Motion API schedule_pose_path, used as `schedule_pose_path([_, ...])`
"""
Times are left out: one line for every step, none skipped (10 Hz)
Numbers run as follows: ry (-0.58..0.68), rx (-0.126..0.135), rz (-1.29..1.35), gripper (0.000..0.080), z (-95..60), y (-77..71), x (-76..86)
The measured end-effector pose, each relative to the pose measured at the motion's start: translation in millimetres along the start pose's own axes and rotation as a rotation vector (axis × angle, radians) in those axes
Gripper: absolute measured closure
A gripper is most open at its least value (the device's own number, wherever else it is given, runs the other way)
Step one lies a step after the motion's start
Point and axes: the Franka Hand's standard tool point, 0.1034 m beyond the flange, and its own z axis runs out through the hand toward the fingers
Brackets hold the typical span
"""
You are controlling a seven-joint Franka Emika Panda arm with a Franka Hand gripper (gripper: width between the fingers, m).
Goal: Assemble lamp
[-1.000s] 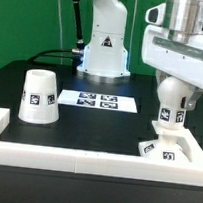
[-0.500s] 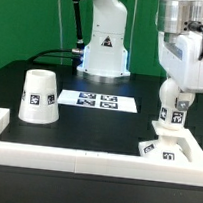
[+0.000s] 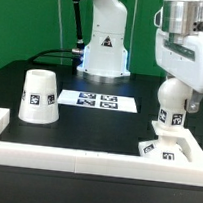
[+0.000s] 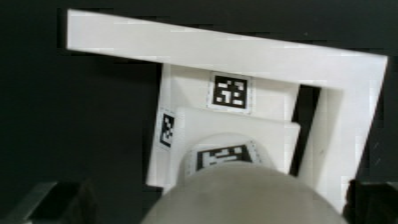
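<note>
The bulb (image 3: 171, 104) stands upright, neck down, on the small square base (image 3: 161, 148), which sits in the corner of the white border (image 3: 44, 157) at the exterior view's right. The pincer (image 3: 176, 85) sits over the bulb's top; it is open and does not grip. The shade (image 3: 38, 94) stands well apart on the black surface (image 3: 97, 124), with the marker board (image 3: 100, 100) between.

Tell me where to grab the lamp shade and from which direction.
Grip the shade across its narrower flat top, coming straight down from above. It stands upright on its wide end, apart from other parts, and tapers upward, so the top gives the smallest span. Whether the gripper opens wide enough is unclear.
</note>
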Motion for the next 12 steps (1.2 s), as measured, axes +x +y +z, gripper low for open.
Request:
schedule_pose_path([0.002,0.005,-0.136,0.0101,-0.5,-0.8,-1.0])
schedule_pose_path([0.002,0.006,-0.259,0.0101,0.0,-1.0,-3.1])
schedule_pose_path([0.005,0.009,-0.341,0.0101,0.7,-0.4,-2.6])
schedule_pose_path([0.005,0.008,-0.392,0.0101,1.4,0.8,-2.4])
schedule_pose_path([0.008,0.010,-0.471,0.0101,2.2,1.7,-1.0])
schedule_pose_path([0.016,0.019,-0.538,0.0101,2.2,1.8,0.8])
schedule_pose_path([0.020,0.021,-0.627,0.0101,2.2,2.3,1.7])
schedule_pose_path([0.026,0.024,-0.720,0.0101,2.2,2.4,3.0])
schedule_pose_path([0.027,0.023,-0.804,0.0101,2.2,2.6,4.0])
schedule_pose_path([0.028,0.022,-0.859,0.0101,2.1,2.5,4.2])
schedule_pose_path([0.029,0.021,-0.942,0.0101,2.2,2.6,4.5])
schedule_pose_path([0.031,0.019,-1.021,0.0101,2.2,2.7,5.1])
